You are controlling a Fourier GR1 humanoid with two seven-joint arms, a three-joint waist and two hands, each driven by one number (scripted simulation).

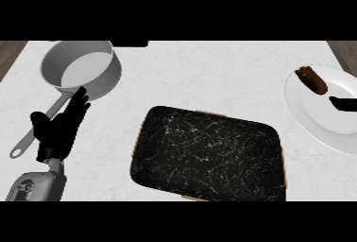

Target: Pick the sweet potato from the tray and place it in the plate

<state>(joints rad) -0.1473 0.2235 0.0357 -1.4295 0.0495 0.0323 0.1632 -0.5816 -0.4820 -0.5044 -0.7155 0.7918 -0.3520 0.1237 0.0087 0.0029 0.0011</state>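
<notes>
The sweet potato (311,80) is likely a stiff, dense root of modest weight. Its skin looks dry enough not to slip and it should be tough enough to take a bump. It is short and stubby, so the best hold would be across its thick middle, with fingers and thumb on opposite long sides rather than at the tapered ends, where it could pivot. It is not on the tray: it lies to the right of the tray and further back, on the back-left part of the plate, so by its position the placing looks done. Counting from largest to smallest, there is one white counter (209,71) and one black tray (209,156) with nothing on it. One white plate (314,127) sits just right of the tray, cut off by the view's edge. One grey saucepan (105,80) stands well to the tray's left and further back, its handle running forward. The left hand (61,127) is left of the tray over that handle, released with fingers straight, resting and holding nothing. Then comes the one sweet potato. Last is a dark sliver of the right hand (342,102) over the plate, right of the tray; whether it is released or clenched cannot be told.
</notes>
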